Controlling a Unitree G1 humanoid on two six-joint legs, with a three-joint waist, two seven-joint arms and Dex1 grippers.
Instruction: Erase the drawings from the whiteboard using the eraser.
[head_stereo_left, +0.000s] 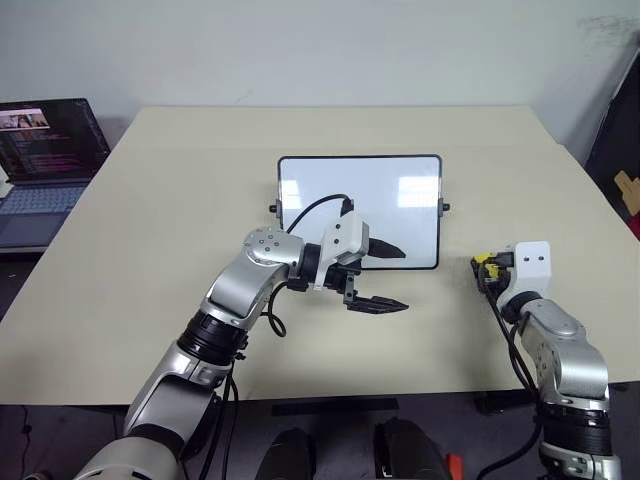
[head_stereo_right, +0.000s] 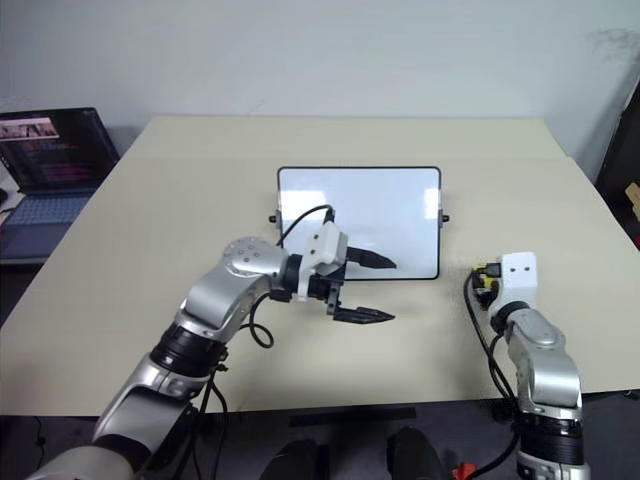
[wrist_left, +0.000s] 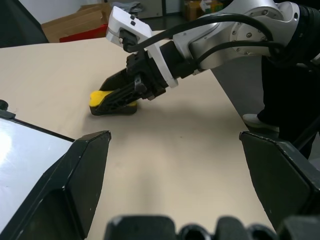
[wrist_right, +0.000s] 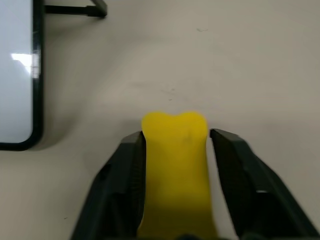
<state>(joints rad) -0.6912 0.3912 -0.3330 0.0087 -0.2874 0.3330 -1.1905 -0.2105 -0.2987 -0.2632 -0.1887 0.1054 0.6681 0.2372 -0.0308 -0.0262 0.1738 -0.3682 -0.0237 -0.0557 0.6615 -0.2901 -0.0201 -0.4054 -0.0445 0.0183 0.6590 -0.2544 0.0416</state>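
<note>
Eraser (wrist_right: 175, 165): small bright yellow block, waisted where the fingers flank it, with a dark underside showing in the left wrist view. It is lying flat on the table (head_stereo_left: 150, 250), just off the whiteboard's right short side and level with that board's near corner. The right gripper (wrist_right: 175, 150) is bracketing it, one black finger along each long side; on one side the finger is lying against the yellow, on the other a thin gap is showing, so whether it is really pinching cannot be told.

Left gripper (head_stereo_left: 385, 277): fingers spread wide apart, holding nothing, pointing across toward the eraser. One finger is hanging over the whiteboard's near edge, the other over bare table just in front of that edge.

Whiteboard (head_stereo_left: 400, 195): glossy white, thin black frame, rounded corners, a small black knob on each short side, propped up at mid-table. Ceiling lights are reflecting in it. No marks can be made out on the visible surface; the left gripper is covering part of the near edge.

Surface and room: the table is a pale beige, matte top. Left of the whiteboard and well apart from it, an open laptop (head_stereo_left: 45, 160) is sitting beyond the table's edge, screen lit. Behind the whiteboard, past the far table edge, a plain pale wall (head_stereo_left: 320, 50) is standing.
</note>
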